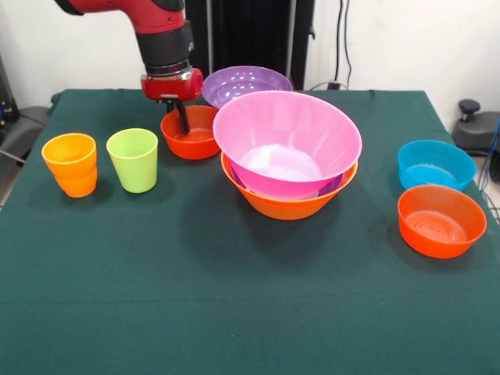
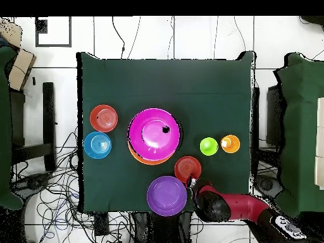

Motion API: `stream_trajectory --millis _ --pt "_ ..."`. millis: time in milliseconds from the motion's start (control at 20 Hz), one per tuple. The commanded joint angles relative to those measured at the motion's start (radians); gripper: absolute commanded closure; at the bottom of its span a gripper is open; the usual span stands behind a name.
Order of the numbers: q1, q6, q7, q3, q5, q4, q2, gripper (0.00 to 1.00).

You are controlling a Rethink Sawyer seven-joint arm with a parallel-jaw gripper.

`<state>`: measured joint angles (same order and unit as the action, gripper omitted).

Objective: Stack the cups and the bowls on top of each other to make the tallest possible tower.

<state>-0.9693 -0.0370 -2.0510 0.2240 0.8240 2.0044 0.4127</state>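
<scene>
The tower stands mid-table: a large pink bowl [image 1: 287, 133] [image 2: 153, 135] nested over a purple one [image 1: 332, 186] inside the yellow-orange bowl [image 1: 289, 205] [image 2: 142, 158]. My gripper [image 1: 181, 121] [image 2: 192, 182] reaches down into a small red-orange bowl [image 1: 195, 141] [image 2: 186, 167] at its far rim. A wide purple bowl [image 1: 246, 82] [image 2: 167, 195] sits right behind it. The orange cup [image 1: 71, 164] [image 2: 230, 143] and the lime green cup [image 1: 133, 160] [image 2: 209, 146] stand upright side by side. A blue bowl [image 1: 435, 164] [image 2: 97, 145] and another red-orange bowl [image 1: 441, 221] [image 2: 104, 118] rest on the tower's other side.
A dark green cloth [image 1: 234, 297] covers the table. Cables [image 2: 57, 209] lie on the floor around it, and chairs [image 2: 297, 126] stand at both sides.
</scene>
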Motion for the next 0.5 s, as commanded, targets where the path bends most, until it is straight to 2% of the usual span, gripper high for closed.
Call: stream_trajectory --millis 50,350,500 --pt "0.012 0.044 0.032 0.069 0.074 -0.217 -0.191 1.0" --pt "-0.002 0.093 0.041 0.09 0.046 -0.2 -0.178 1.0" --pt "-0.003 0.13 0.035 0.099 0.011 -0.16 -0.133 1.0"
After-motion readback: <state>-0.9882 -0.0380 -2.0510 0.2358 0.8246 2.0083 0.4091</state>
